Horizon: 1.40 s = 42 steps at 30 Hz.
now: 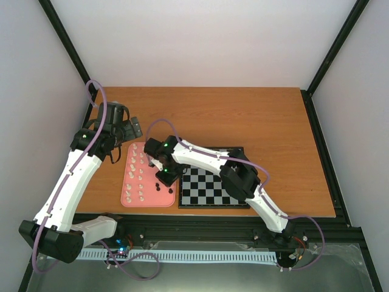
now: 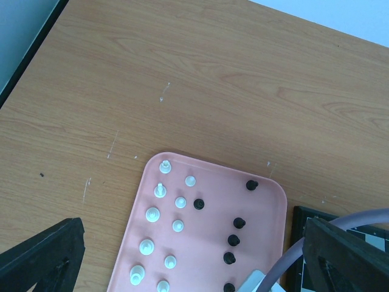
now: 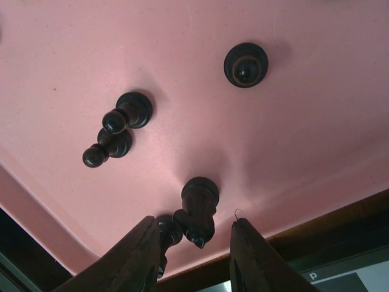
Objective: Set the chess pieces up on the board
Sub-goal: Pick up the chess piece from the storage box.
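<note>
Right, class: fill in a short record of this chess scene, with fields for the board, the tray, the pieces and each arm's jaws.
board: flat, beside the tray; no pieces on the squares in view, part hidden by the right arm
tray: pink, holds every piece seen
white pieces: tray side away from the board
black pieces: tray side nearer the board
left jaws: wide open, empty, above the tray
right jaws: low over the tray, open around one black piece

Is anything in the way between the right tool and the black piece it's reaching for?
Yes, another black piece. The black piece stands on the tray between the fingers of the right tool. The other piece crowds one finger.
</note>
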Each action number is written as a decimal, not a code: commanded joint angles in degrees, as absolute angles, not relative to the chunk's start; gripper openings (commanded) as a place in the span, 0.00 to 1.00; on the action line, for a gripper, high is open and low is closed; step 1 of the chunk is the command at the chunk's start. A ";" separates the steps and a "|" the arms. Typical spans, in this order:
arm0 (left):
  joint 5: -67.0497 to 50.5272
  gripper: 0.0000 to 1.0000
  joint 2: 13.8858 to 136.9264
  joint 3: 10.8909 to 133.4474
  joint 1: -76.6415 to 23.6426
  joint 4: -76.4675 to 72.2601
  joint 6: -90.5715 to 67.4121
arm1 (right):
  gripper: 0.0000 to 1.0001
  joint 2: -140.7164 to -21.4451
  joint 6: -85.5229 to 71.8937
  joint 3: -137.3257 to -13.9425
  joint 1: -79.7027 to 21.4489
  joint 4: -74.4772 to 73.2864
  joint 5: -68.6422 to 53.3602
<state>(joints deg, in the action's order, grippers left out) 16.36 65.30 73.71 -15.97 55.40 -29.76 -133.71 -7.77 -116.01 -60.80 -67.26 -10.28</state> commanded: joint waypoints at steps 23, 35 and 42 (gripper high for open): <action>17.41 1.00 64.78 73.94 -15.73 55.82 -29.36 | 0.23 -135.50 -6.37 -121.46 -60.89 -69.82 -8.16; 17.25 1.00 64.49 73.59 -15.73 55.55 -29.63 | 0.29 -133.13 -6.81 -121.39 -60.21 -71.52 -10.28; 17.37 1.00 64.10 72.82 -15.72 55.72 -29.45 | 0.32 -134.48 -6.28 -120.87 -60.29 -70.92 -12.90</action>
<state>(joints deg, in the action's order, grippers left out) 16.75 65.30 72.90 -15.97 55.37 -29.76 -135.17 -6.74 -120.66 -60.40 -70.32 -11.27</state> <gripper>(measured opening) 0.998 0.319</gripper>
